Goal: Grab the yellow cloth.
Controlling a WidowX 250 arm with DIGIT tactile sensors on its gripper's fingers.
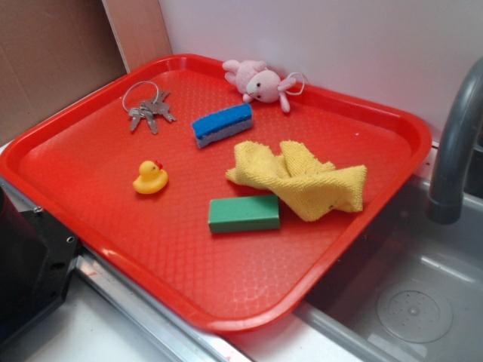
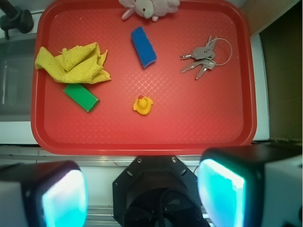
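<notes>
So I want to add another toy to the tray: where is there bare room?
The widest bare patch is the near part of the red tray, in front of the rubber duck and green block. Another lies left of the duck, below the keys. It is crowded around the yellow cloth and blue sponge.

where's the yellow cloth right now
The yellow cloth lies crumpled on the red tray, on its faucet side in the exterior view, touching the green block, with the blue sponge just beyond.

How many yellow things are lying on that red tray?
2. The yellow cloth lies crumpled toward the sink side of the red tray, touching the green block. The small rubber duck sits alone mid-tray, below the keys.
</notes>
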